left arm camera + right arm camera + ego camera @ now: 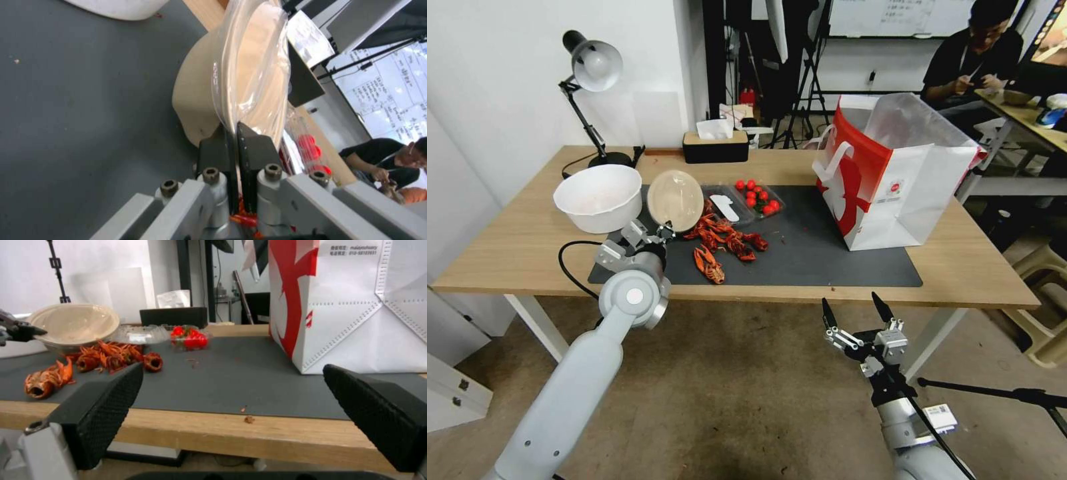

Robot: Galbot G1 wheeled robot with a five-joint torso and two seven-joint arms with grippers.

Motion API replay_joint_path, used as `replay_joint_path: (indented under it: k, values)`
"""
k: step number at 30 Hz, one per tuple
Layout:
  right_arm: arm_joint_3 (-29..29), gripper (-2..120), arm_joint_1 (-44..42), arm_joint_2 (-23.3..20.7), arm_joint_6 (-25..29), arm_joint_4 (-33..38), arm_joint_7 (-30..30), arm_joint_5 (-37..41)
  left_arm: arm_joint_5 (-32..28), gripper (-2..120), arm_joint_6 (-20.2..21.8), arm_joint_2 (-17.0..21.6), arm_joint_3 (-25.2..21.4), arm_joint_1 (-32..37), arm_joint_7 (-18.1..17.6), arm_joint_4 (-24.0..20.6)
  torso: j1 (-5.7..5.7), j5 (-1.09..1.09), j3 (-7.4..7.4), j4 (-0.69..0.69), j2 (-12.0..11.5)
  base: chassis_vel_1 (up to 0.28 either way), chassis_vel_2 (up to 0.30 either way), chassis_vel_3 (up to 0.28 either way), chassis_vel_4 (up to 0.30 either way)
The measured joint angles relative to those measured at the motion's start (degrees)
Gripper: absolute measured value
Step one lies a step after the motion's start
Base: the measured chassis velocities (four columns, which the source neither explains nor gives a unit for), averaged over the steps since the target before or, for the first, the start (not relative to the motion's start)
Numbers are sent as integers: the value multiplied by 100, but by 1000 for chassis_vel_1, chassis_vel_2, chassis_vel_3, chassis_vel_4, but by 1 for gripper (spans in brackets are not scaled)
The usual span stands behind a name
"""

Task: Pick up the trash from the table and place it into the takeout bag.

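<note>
Your left hand is clamped on the tilted bowl's rim above the mat; your right hand hangs apart below the counter edge.

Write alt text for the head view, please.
The left tool is shut on the rim of a round beige bowl, tilted above the dark grey mat. The right tool hangs open below the table edge, and a white-and-red paper takeout bag stands right.

Our right gripper, jaws spread wide, faces the worktop; takeout bag stands on its mat.
</note>
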Motion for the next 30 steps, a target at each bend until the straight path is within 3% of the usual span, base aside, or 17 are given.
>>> replay_joint_path:
  k: [30]
  values:
    - [-143, 100, 101, 17, -23, -56, 9, -47, 27, 0, -271, -25, -69, 58, 311, -185, 0, 0, 0, 0, 0, 0, 0, 0, 0]
